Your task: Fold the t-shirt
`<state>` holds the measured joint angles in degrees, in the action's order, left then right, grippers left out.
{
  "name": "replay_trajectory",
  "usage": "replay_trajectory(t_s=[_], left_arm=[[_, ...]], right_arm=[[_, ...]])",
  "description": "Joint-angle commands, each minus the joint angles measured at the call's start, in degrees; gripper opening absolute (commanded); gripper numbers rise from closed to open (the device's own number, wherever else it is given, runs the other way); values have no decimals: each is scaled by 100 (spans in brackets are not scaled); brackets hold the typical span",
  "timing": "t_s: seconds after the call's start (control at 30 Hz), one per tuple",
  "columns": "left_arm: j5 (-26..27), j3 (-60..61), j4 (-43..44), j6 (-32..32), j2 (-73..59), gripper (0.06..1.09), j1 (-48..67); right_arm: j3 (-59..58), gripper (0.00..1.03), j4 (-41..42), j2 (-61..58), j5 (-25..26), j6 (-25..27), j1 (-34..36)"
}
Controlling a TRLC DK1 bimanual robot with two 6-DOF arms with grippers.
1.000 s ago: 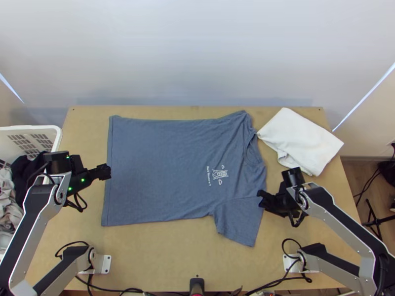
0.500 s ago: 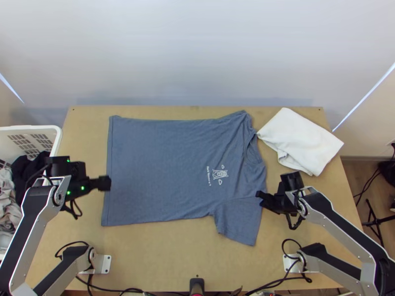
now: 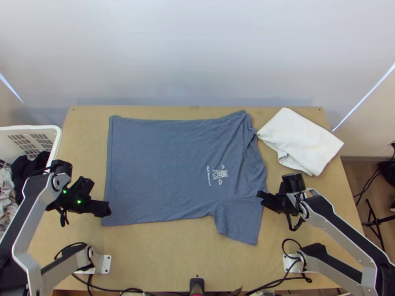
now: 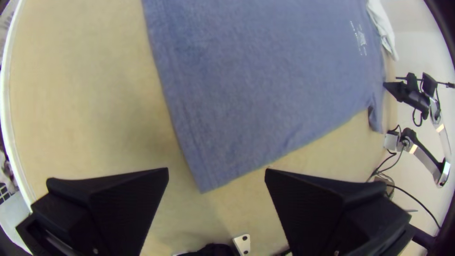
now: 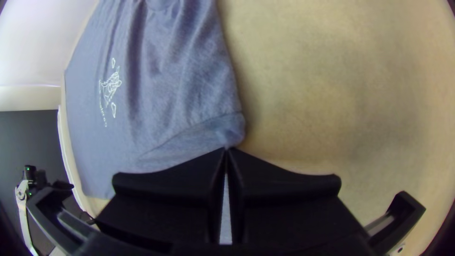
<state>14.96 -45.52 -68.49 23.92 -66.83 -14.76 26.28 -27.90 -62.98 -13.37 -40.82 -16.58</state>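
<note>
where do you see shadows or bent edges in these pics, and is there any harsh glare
top view: faint soft shading on the wall behind the table, no harsh glare; left wrist view: the table's edge bows, and soft shade lies on the wood beside the t-shirt; right wrist view: corners go dark, the table's edge curves, and a soft shadow runs along the t-shirt

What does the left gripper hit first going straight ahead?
The left gripper would likely meet the blue t-shirt first, at its near hem corner; its height over the cloth is unclear, so it may pass above.
</note>
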Motion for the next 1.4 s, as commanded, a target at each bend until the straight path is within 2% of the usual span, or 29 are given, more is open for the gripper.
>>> replay_trajectory(t_s=[0.0,0.2,0.3,0.77,0.8,0.87,0.97,1.03,1.07,1.1,1.13,1.37], left_arm=[[227,175,20,535,-700,103,-677],[235,386,-15,526,-682,103,-615],[235,465,-24,499,-682,94,-607],[209,711,450,359,-1043,94,-53],[209,711,468,359,-1060,91,-26],[235,720,512,376,-1008,66,9],[227,755,582,350,-1096,66,220],[200,764,626,297,-1201,60,299],[209,764,626,306,-1201,48,307],[200,755,793,297,-1166,22,307],[200,799,969,227,-1087,10,299],[191,720,1074,121,-999,9,149]], right_arm=[[-36,3,13,67,9,-5,49],[-53,3,39,84,18,-5,67],[-53,3,39,84,18,-5,67],[-71,3,101,93,18,-5,58],[-71,3,101,93,18,-5,67],[-79,3,101,111,18,-5,76],[-88,3,101,119,18,-5,85],[-97,3,109,119,18,-5,93],[-97,3,109,119,18,-5,93],[-97,3,109,119,18,-5,93],[-97,3,109,128,18,-5,93],[-106,3,109,242,18,4,129]])
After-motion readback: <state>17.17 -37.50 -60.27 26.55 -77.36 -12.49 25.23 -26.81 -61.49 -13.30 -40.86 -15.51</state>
